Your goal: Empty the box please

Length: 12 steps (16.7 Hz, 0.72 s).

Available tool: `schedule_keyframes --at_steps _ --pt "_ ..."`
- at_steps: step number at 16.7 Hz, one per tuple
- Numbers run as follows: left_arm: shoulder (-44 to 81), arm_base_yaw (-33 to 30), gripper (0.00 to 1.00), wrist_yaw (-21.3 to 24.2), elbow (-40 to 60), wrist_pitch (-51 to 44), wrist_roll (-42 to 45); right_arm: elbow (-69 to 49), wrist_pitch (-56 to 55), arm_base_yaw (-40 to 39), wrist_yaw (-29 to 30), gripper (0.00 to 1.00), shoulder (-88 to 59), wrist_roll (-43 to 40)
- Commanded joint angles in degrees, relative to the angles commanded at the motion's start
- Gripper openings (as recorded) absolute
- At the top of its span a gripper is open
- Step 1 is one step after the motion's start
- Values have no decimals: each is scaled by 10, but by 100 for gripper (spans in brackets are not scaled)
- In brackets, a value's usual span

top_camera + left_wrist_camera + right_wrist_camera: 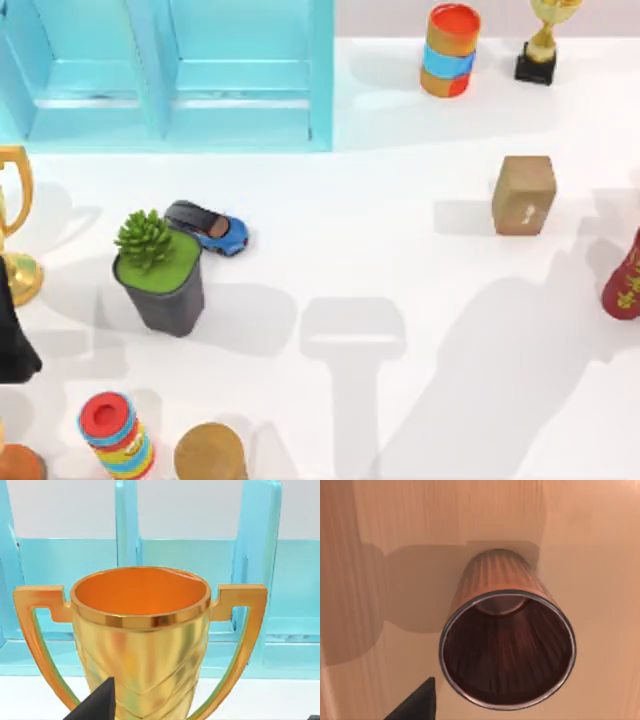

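The gold trophy (140, 645) stands right against the left wrist camera, cup upright. The left gripper (8, 300) sits at the table's 9 o'clock edge, just beside the trophy's base. I cannot tell whether this claw is open, closed or gripping.

Beyond the trophy, toward 11 o'clock, stands the blue box (170, 80). The compartments in sight look bare in both the top and the left wrist views. The trophy is on the white table (400, 250), outside the box.

Further out, at about 8 o'clock from the table's centre, a potted succulent (158, 270) touches or nearly touches a blue toy car (210, 228). A brown block (523, 195) lies toward 2 o'clock.

The right gripper (415, 705) hangs over a copper-brown cup (507, 645), looking into its mouth; its state cannot be told either.

My judgement is that the emptying is done or nearly so. What remains is letting the trophy go, if it is held, and drawing the arm clear.
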<state>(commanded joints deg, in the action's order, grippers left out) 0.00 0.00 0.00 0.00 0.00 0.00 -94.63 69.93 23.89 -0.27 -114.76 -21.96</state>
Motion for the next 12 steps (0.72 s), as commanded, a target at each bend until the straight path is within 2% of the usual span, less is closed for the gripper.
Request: schedule_keyframes --at_steps 5,10,12 --pt "0 0 100 0 0 0 0 79 -104 0 0 100 -23 0" --pt "0 0 100 0 0 0 0 86 -112 0 0 100 -26 0" --pt "0 0 100 0 0 0 0 86 -112 0 0 85 -26 0"
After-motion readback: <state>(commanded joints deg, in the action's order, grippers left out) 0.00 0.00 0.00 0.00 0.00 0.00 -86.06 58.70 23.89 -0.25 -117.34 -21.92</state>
